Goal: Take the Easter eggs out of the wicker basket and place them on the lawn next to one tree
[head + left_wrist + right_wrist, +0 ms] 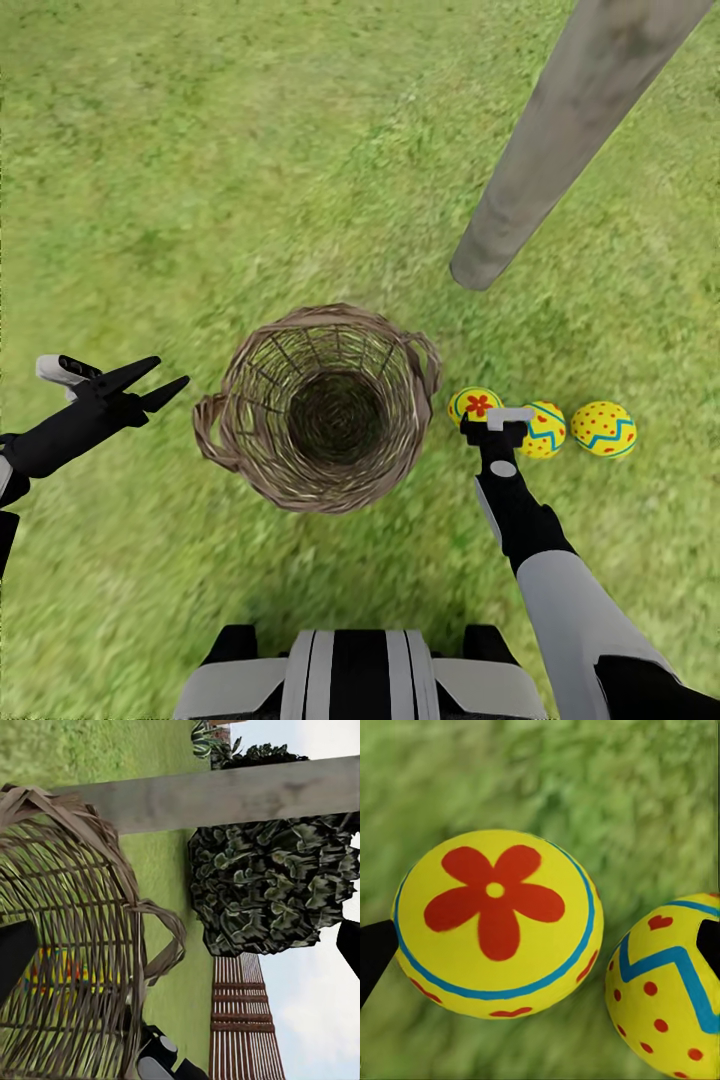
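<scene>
Head view: wicker basket (325, 408) stands upright on the lawn (150, 180), its inside reading empty down to the dark woven bottom. Three eggs lie in a row on the grass just beside the basket, on the robot's right: flower egg (475, 403) nearest the basket, zigzag egg (545, 429) in the middle, dotted egg (604, 428) outermost. The pale tree trunk (560, 140) meets the ground near the row, beyond it, closest to the flower egg. Right pincer (493, 424) sits directly over the gap between the flower egg and the zigzag egg, pointing down. Right wrist view looks straight down on the flower egg (496, 924), its flower face up, dark fingertips (375, 952) at either edge of the picture and well apart, touching neither it nor the neighbouring egg (667, 1009); pincer wide open, holding nothing. Left pincer (150, 385) hangs on the left side of the basket, fingers spread, empty, aimed toward the rim; its camera sees the weave (67, 945) close up and a patch of egg colour through it. Judgement: basket cleared, all eggs beside one trunk; the right arm is the nearer one, and the only move left looks like a straight lift away without nudging the flower egg, which would roll easily.
</scene>
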Robot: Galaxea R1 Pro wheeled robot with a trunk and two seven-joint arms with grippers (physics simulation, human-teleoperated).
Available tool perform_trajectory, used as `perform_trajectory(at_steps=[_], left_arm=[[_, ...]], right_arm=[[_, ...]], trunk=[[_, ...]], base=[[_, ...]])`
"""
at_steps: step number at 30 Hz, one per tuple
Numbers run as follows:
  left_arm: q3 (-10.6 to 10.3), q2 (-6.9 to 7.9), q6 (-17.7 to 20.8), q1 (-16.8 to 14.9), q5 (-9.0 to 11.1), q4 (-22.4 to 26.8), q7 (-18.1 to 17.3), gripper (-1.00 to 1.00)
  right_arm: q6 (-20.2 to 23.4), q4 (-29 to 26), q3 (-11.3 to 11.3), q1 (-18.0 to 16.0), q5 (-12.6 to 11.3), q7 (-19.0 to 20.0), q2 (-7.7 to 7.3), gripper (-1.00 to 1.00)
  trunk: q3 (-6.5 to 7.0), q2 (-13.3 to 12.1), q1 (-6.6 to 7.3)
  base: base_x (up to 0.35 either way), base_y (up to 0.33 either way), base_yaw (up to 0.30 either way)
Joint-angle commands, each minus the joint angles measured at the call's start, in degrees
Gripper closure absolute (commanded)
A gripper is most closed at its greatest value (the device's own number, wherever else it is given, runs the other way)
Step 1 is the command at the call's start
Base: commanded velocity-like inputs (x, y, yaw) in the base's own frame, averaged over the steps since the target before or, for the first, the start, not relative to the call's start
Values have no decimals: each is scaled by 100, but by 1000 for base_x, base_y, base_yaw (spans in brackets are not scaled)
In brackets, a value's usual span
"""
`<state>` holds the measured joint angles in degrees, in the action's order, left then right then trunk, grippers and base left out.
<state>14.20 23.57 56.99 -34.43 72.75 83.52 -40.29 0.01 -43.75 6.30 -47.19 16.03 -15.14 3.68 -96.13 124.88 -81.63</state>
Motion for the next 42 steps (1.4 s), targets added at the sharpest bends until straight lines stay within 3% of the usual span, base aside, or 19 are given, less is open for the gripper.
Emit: perform_trajectory(at_steps=[1,42], left_arm=[[3,1,22,-3,-15,-2,-23,-100],[3,-1,22,-3,-17,-2,-23,-100]], right_arm=[[-3,-5,21,0,49,-4,8,-100],[-38,-72,25,25,43,-27,2,-100]], trunk=[[16,-41,23],[752,-1685,923]], base=[[0,0,0],[0,0,0]])
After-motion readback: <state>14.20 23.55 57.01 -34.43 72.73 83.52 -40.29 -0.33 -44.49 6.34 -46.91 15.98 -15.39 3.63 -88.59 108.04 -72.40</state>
